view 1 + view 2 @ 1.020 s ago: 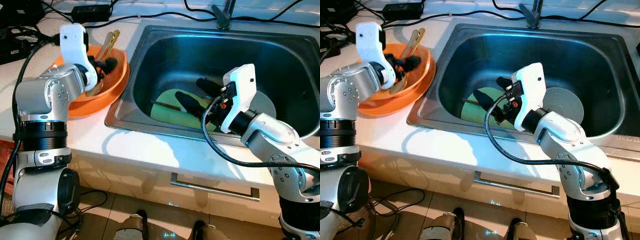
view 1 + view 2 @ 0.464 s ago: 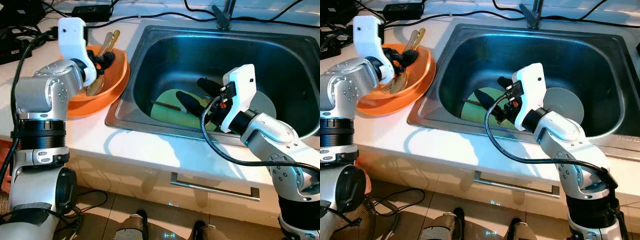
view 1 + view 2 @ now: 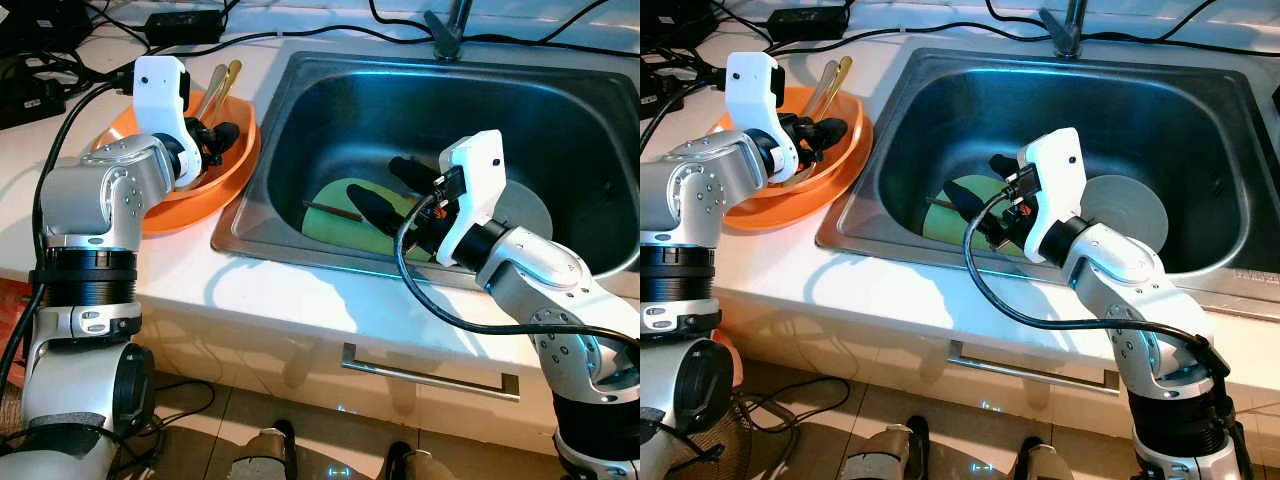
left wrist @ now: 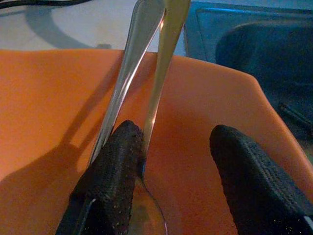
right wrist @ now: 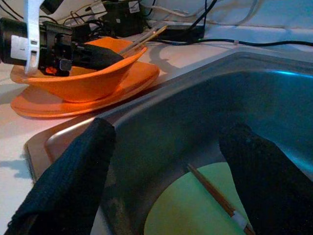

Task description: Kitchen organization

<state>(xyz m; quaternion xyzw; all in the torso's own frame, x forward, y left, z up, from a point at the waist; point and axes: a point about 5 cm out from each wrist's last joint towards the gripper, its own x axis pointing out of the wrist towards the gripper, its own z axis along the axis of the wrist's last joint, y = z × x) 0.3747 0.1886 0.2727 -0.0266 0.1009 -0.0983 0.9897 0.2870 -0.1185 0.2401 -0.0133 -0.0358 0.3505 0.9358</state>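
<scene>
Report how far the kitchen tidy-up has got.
Done: two utensils already lie in the orange bowl, which sits on an orange plate beside the sink. In hand: the left pincer is open inside the bowl; the right pincer hangs open over the green plate. Left: that plate, the chopstick on it, and a grey plate.

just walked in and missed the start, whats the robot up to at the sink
The left claw sits open inside the orange bowl on the counter, beside two long utensils leaning on the bowl. The right claw hangs open in the steel sink, above a green plate with a thin stick lying on it.
</scene>
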